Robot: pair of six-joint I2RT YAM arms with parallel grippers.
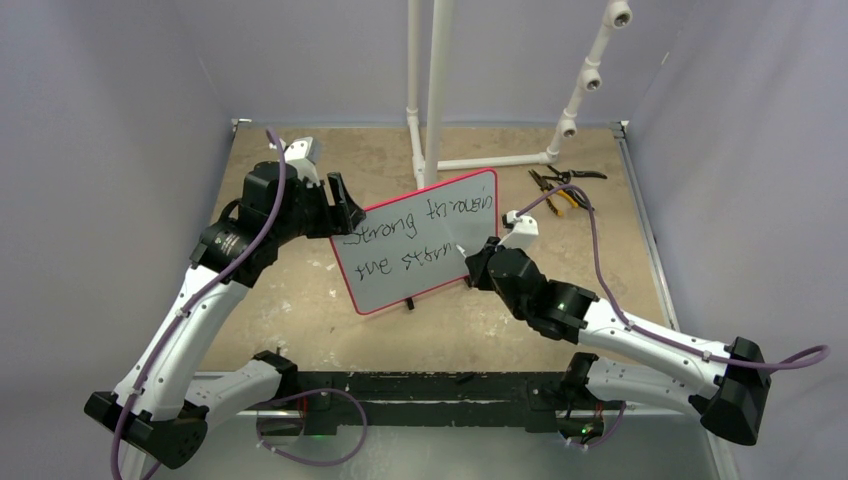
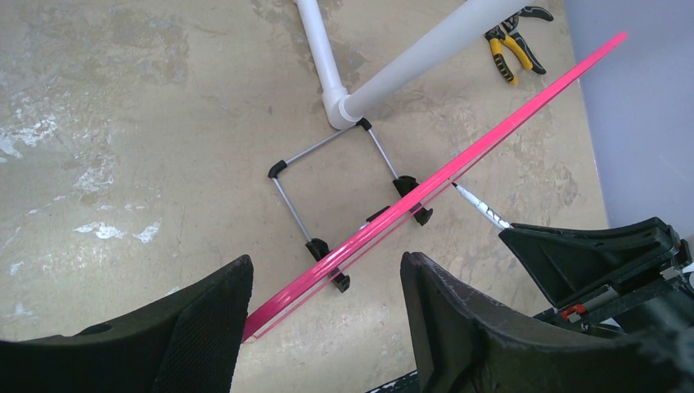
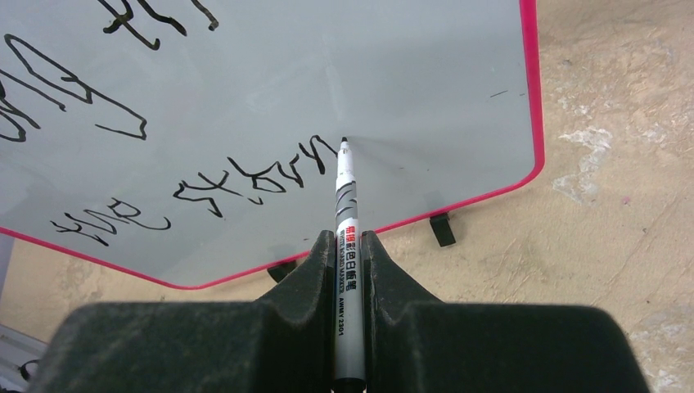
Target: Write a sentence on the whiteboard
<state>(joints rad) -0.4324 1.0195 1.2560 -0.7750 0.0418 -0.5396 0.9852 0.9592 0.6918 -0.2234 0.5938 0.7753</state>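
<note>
Robot lab test cell. Plain grey-lilac walls (image 1: 100, 100) box in a scuffed, stained tan tabletop (image 1: 300, 320). Left arm (image 1: 185, 315) and right arm (image 1: 650, 340) are bolted to a black rail (image 1: 420, 385) at 6 o'clock, with purple cables (image 1: 597, 250) trailing. A white PVC pipe frame (image 1: 437, 90) stands at 12 o'clock. Pliers (image 1: 560, 185) lie loose at 1 o'clock.

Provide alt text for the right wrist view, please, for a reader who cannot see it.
The right pincer grips a white marker pen, its black tip meeting a pale grey, red-bordered whiteboard just past the end of the lower line of black handwritten text. The board stands on small black feet on a beige tabletop.
</note>
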